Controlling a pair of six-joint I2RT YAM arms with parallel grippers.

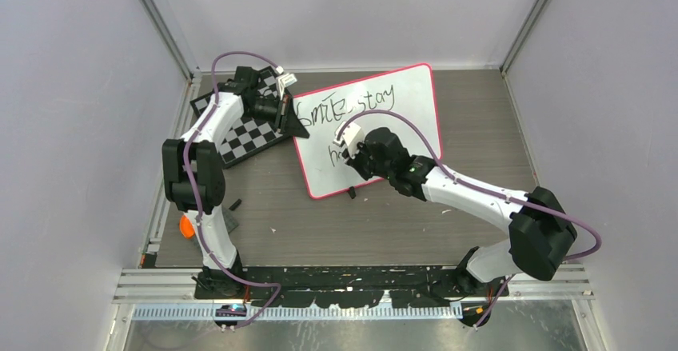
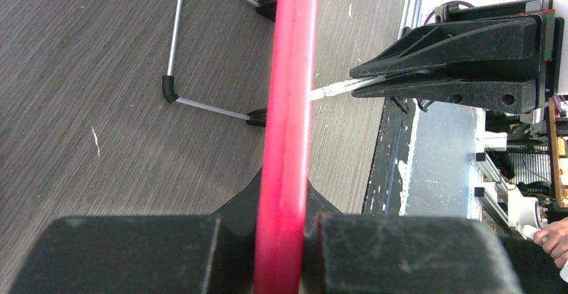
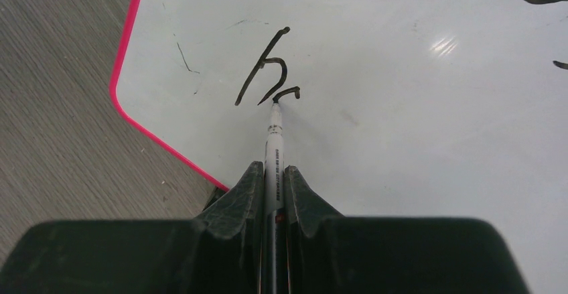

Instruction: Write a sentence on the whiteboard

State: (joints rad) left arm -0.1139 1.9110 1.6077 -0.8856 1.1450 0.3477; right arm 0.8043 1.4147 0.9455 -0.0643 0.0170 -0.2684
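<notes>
The whiteboard lies tilted on the wood table, white with a pink-red frame. My left gripper is shut on the frame at the board's left edge; the frame runs between its jaws. The sentence reads "Smile, stay" on the upper line. Below it stand an "h" and the start of another stroke. My right gripper is shut on a white marker, whose tip touches the board at that stroke's end. The right gripper hovers over the board's lower left.
A black-and-white chessboard lies under the left arm, left of the whiteboard. A small black piece sits at the board's near edge, another on the table. An orange object rests by the left rail. A wire stand shows beside the frame.
</notes>
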